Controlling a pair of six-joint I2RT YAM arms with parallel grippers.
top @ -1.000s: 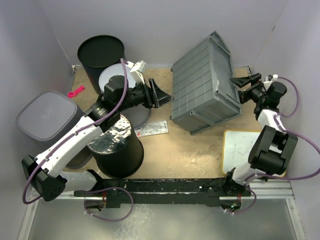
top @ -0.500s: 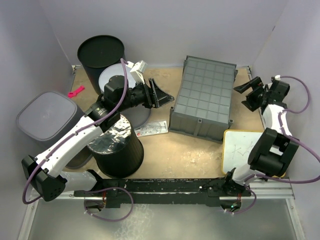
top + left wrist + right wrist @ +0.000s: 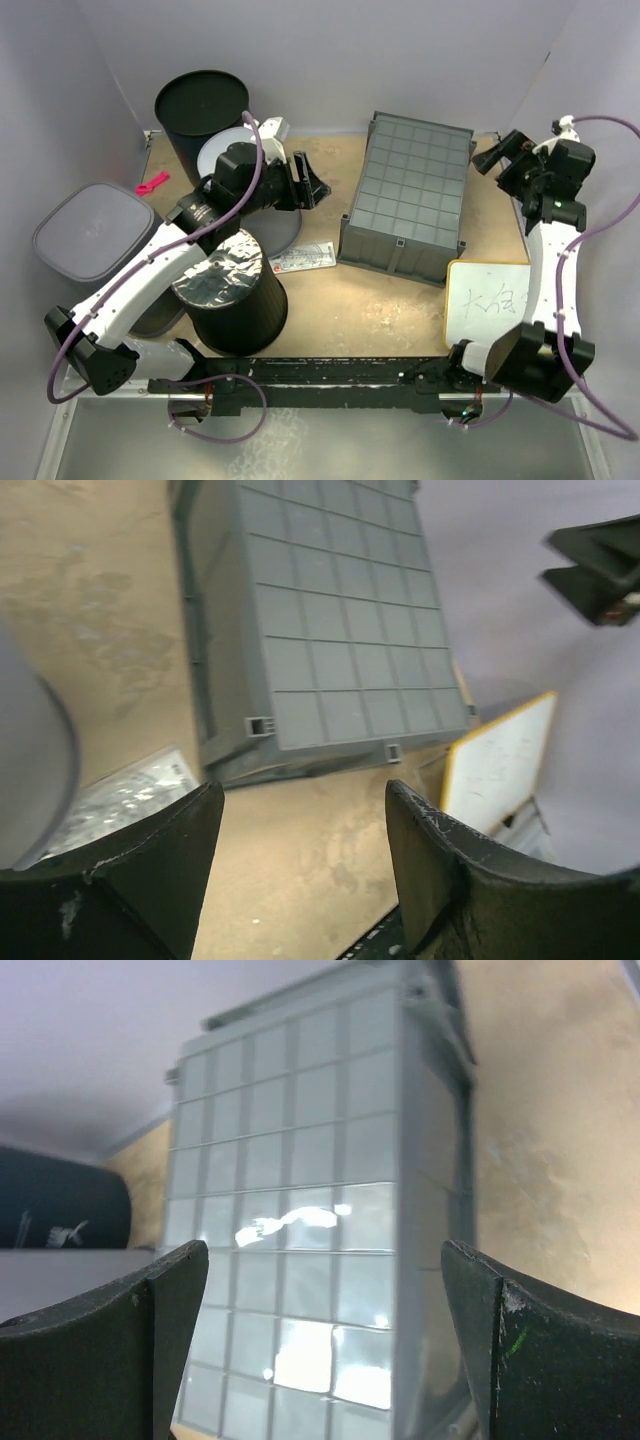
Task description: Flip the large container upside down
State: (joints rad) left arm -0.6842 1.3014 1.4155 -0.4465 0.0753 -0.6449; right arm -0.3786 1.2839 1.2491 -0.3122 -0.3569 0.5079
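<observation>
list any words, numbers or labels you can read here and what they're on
Nothing is clear enough to quote.
On the white board with a yellow frame: dark handwritten marks, too small to read.
On the flat clear packet lying on the table: printed lines and a red mark, too blurred to read.
On the black round container: small white marks, blurred.
On the large grey gridded plastic container: no text visible.

R-wrist view: container (image 3: 300, 1260) btm cropped; whiteboard (image 3: 482, 312) writing illegible.
</observation>
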